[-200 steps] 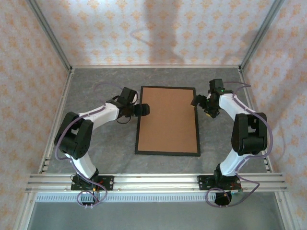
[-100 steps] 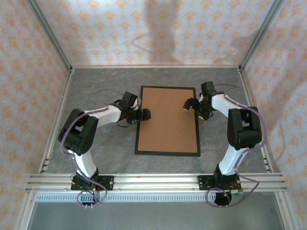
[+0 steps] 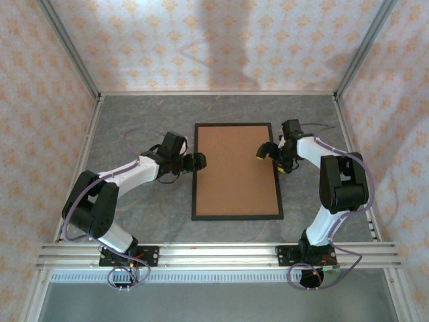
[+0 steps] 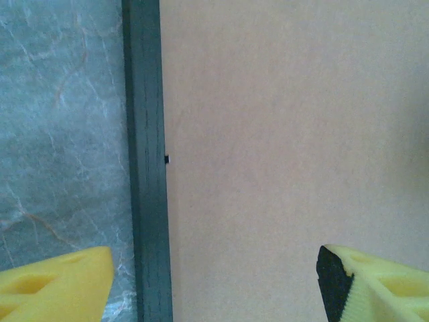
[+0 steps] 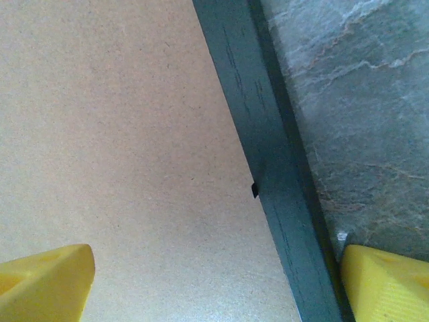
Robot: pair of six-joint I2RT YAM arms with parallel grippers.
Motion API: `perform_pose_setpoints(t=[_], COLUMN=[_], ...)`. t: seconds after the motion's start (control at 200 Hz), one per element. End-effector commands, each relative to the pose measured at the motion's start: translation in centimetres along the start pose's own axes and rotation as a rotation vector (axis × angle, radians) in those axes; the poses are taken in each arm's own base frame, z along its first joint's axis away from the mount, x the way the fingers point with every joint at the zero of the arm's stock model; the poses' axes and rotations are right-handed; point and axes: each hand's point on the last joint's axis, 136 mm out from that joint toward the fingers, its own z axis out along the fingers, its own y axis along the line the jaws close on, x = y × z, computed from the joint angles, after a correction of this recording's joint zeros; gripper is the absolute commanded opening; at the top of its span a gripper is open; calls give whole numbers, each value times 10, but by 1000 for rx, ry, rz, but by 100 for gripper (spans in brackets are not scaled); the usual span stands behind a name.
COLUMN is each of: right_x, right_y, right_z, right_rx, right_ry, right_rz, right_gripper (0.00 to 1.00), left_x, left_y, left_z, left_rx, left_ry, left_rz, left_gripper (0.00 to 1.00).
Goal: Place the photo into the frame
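Observation:
The black frame [image 3: 236,217] lies flat mid-table with a brown backing board [image 3: 234,171] filling it. The photo is hidden. My left gripper [image 3: 196,162] stands open astride the frame's left rail [image 4: 146,168], one yellow finger [image 4: 60,288] over the table and the other [image 4: 375,288] over the board [image 4: 288,134]. Nothing is between the pads at the left gripper [image 4: 214,275]. My right gripper [image 3: 271,161] stands open astride the right rail [image 5: 268,147], one finger [image 5: 47,282] over the board [image 5: 120,134], the other [image 5: 385,282] by the rail's outer side.
Grey marbled table top [image 3: 141,121] runs round the frame. Patterned walls with metal posts [image 3: 67,47] close in the left, right and back. A small black tab [image 4: 166,159] sits at each rail's inner edge, also the right one [image 5: 255,190].
The right gripper moved left from beside the frame to over its right rail. The left arm's elbow swung outward, its gripper staying at the left rail. The frame shifted slightly.

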Motion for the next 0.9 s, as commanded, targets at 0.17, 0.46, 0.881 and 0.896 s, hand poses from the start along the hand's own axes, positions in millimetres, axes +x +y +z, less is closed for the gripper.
perform_pose_setpoints(t=[0.17, 0.46, 0.881, 0.896], right_x=[3, 10, 18, 18], right_y=[-2, 0, -1, -1], right_z=[-3, 2, 5, 5], right_rx=[25, 11, 5, 5], right_ry=[6, 27, 41, 41], right_rz=[4, -1, 6, 5], right_gripper=[94, 91, 90, 90], left_x=[0, -17, 2, 3], left_y=[2, 21, 40, 40], left_z=[1, 30, 48, 48], left_rx=[-60, -159, -220, -219], left_ry=[4, 24, 102, 104], left_rz=[45, 80, 127, 129], left_gripper=[79, 76, 38, 37])
